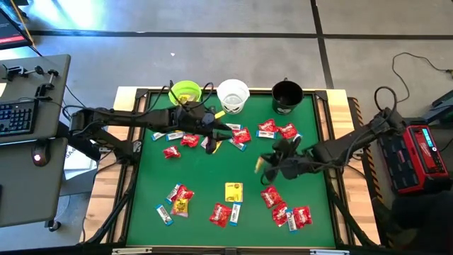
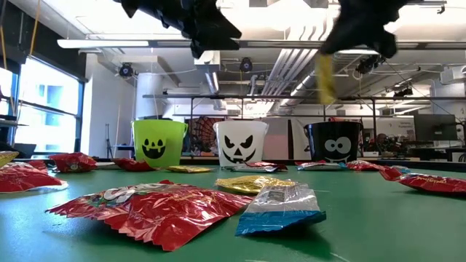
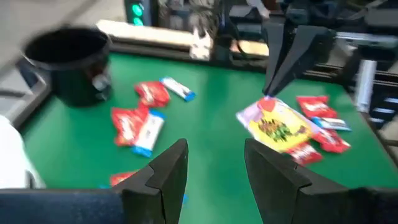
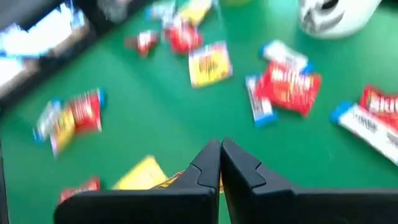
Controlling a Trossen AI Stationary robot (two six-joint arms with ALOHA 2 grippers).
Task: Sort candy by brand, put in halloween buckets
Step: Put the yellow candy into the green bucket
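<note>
right gripper (image 1: pixel 263 164) near table centre, pinching a yellow packet (image 1: pixel 260 166), lifted clear to carry | left gripper (image 1: pixel 225 132) at 11 o'clock, fingers spread, empty, waiting | buckets at 12 o'clock

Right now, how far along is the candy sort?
Early. Done: a yellow packet in the green bucket; from above the white bucket and black bucket show no clear contents. In hand: the right claw is shut on a yellow packet, lifted off the mat; the left claw hangs open, empty, near the white bucket. Left: most red packets, blue bars and several yellow ones.
</note>
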